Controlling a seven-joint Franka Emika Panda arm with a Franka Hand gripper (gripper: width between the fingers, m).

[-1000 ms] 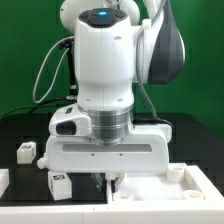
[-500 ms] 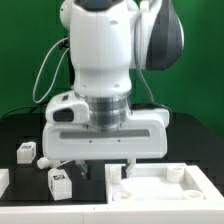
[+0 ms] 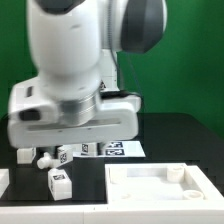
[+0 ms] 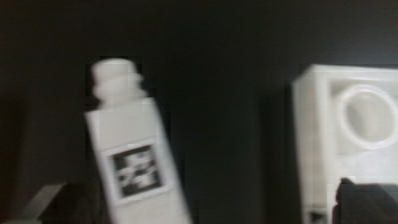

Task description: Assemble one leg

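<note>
Step in hand: approach to the leg, no grasp made yet.
Gripper [image 4: 205, 198] hangs over the leg [image 4: 128, 150] with fingers spread wide, touching nothing. The leg lies flat on the black table [image 4: 231, 60] beside the panel [image 4: 347, 115] corner, lower left in the exterior view. Next move, I judge: centre over the leg, descend, close.

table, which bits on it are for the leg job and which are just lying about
For the job:
leg, lying below the open claw
white panel, likely where it goes

Lying about:
tagged block beside the panel
tagged block farther off
marker board
</note>
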